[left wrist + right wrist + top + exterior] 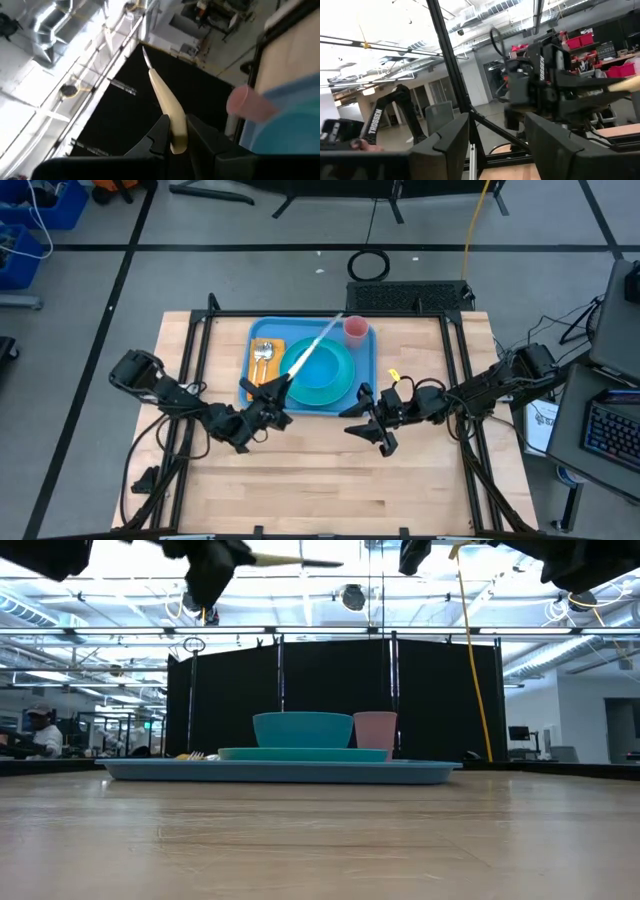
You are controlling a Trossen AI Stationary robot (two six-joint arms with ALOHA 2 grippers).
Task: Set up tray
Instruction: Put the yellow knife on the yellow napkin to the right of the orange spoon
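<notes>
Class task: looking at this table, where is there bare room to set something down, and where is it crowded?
Free: the bare wood table in front of both grippers, and the strips beside the tray. Crowded: the tray itself, filled by plate, napkin and cup.

A round teal plate (322, 368) sits at the middle of the high view, with a pink cup (356, 331) up and to its right. Left of the plate, an orange-yellow napkin (266, 362) carries a fork (258, 357). A long cream-handled knife (314, 352) slants across above the plate. The wooden table (330, 480) fills the lower frame.
</notes>
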